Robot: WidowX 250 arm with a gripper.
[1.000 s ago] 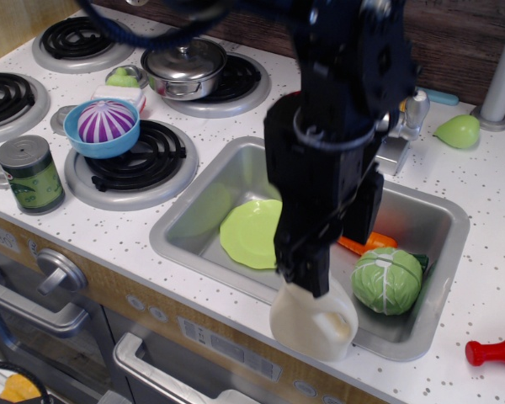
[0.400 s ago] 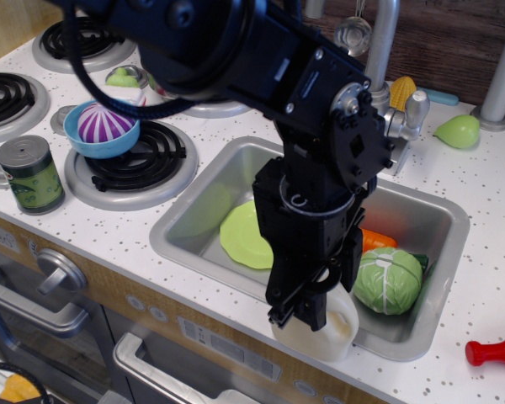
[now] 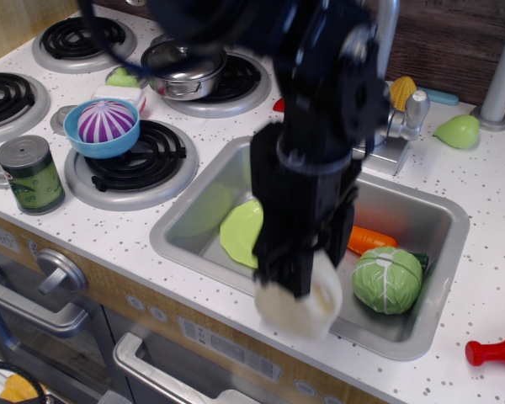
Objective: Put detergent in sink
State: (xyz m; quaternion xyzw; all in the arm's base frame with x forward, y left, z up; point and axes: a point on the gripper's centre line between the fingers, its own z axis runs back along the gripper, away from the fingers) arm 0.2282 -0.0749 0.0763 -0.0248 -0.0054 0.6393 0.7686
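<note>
though the tool (image 3: 296, 286) is clamped on the detergent jug (image 3: 299, 305), it hangs over the sink's (image 3: 236, 156) 6 o'clock rim; lowering and release remain.

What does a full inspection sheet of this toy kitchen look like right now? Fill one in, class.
Surface: speckled white counter with burners.
Job's things: blurred cream jug over the sink front rim, gripped.
Clutter: green plate, carrot, cabbage in sink; tin can, bowl, pot, pear.
Grippers: gripper fingertips hidden.
Cables: black cable at top left.
Surroundings: oven knobs, drawers below.
</note>
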